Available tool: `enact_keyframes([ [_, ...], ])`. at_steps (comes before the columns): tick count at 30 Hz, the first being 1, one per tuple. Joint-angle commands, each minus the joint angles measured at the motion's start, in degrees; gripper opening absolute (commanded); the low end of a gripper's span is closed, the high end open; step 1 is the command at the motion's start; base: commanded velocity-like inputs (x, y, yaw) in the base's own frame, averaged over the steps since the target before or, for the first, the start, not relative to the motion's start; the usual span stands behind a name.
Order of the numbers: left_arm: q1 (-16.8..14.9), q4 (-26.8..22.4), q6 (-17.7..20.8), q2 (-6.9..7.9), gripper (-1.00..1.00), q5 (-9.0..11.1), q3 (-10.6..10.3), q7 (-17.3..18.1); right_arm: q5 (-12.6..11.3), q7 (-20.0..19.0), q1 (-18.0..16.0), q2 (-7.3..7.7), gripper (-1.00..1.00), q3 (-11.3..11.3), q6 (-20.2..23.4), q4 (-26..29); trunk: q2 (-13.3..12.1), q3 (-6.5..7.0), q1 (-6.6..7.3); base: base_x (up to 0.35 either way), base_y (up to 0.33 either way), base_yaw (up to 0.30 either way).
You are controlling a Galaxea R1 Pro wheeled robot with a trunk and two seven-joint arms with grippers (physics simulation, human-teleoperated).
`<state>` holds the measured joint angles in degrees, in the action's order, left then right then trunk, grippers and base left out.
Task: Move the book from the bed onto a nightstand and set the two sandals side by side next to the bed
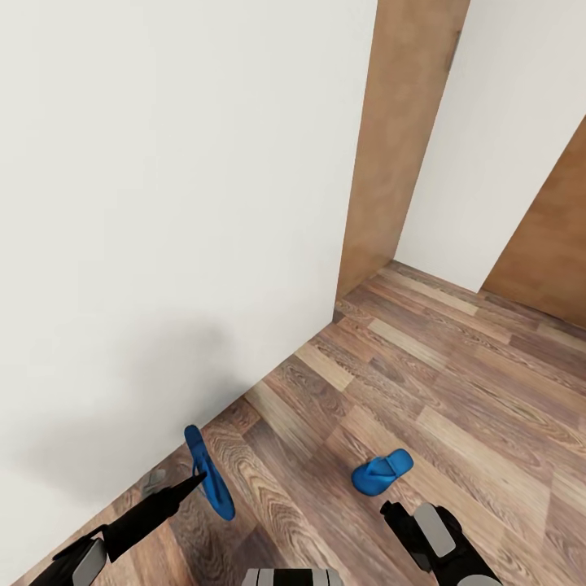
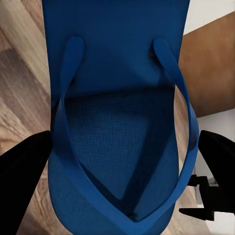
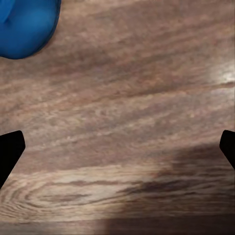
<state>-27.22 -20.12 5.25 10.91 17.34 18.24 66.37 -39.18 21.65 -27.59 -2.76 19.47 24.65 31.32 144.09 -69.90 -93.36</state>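
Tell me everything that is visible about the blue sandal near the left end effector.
The sandal near the left end effector is a bright blue flip-flop with a flat sole, finely textured where the foot rests, and a smooth Y-shaped thong strap. It looks like rubber or foam. In the head view it stands tilted on edge above the wood-plank floor, close to the white wall. The left end effector reaches its side, with dark fingers on both sides of the sole; real contact is unclear.
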Motion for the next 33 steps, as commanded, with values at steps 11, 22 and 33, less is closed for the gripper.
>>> enact_keyframes([
  [11,0.0,0.0,0.5,-0.02,-1.00,0.1,0.1,0.2,-0.5,0.4,0.0,-0.05,1.00,0.2,0.1,0.1,0.0,-0.05,0.01,0.161,0.000,0.000],
  [22,0.0,0.1,0.5,-0.10,-1.00,0.1,0.0,0.1,-0.5,0.4,0.0,-0.06,1.00,0.2,0.1,0.1,0.0,-0.05,0.01,0.121,0.000,0.000],
  [33,0.0,0.3,0.5,-0.10,-1.00,0.0,0.0,0.1,-0.5,0.4,0.0,-0.05,1.00,0.2,0.1,0.1,0.0,-0.05,0.01,0.035,0.000,0.000],
])
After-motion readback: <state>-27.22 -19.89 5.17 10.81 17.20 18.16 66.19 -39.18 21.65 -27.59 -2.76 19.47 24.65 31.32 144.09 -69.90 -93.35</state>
